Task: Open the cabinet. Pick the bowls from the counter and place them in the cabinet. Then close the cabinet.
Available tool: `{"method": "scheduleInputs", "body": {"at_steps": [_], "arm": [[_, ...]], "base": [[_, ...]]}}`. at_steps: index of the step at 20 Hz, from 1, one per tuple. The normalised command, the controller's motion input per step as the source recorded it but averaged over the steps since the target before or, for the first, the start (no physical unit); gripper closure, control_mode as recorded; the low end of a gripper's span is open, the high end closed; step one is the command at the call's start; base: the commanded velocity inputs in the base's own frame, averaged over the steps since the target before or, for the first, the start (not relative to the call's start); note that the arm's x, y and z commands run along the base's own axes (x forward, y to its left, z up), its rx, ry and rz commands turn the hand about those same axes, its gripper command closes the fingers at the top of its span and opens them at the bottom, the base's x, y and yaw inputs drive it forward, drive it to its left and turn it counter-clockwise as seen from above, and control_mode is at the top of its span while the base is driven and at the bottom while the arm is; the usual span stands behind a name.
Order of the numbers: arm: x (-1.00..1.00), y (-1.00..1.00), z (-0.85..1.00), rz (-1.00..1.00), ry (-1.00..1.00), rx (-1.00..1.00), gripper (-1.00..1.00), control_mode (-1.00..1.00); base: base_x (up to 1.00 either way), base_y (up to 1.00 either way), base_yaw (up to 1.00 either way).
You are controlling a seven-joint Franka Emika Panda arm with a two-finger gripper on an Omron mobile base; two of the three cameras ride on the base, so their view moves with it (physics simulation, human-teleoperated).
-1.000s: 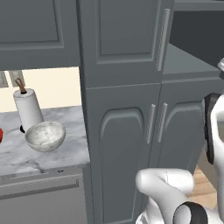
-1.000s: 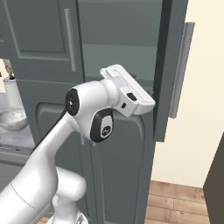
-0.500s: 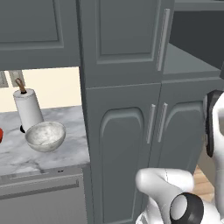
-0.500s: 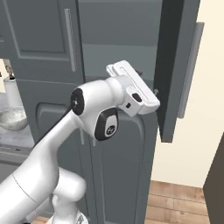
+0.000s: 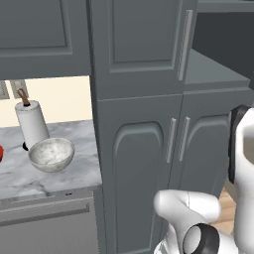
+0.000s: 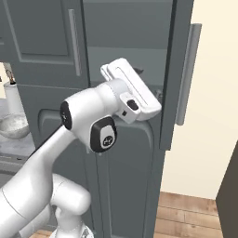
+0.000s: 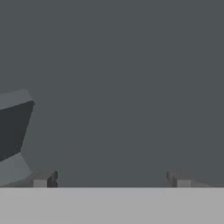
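no readable text, no labels, no brand marks except small ones on the arm's joint caps, no numbers, no signs on any surface

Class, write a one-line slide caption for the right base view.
The arm's open gripper reaches into the cabinet behind its swung-out right door; left door shut, marbled bowl on the counter.

The arm (image 6: 79, 125) is glossy white with rounded segments and dark round joint caps bearing small pale marks. Its hand (image 6: 132, 90) is a flat white block with a dark button.
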Motion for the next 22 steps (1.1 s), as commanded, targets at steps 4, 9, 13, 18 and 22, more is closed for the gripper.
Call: {"method": "scheduleInputs", "body": {"at_steps": [4, 9, 13, 18, 22], "arm": [[-0.1, 0.46, 0.84, 0.07, -0.03, -0.12, -1.0, -1.0], [0.0, 0.66, 0.91, 0.15, 0.1, -0.24, -1.0, -1.0], [-0.62, 0.11, 0.95, 0.05, 0.09, -0.08, -1.0, -1.0], [-0.69, 0.06, 0.54, 0.02, 0.22, 0.0, -1.0, -1.0], [-0.6, 0.22, -0.02, 0.03, 0.21, 0.01, -1.0, -1.0]], "base": [[0.0, 0.0, 0.0], [0.0, 0.0, 0.0], [0.0, 0.0, 0.0], [0.0, 0.0, 0.0], [0.0, 0.0, 0.0]]}}
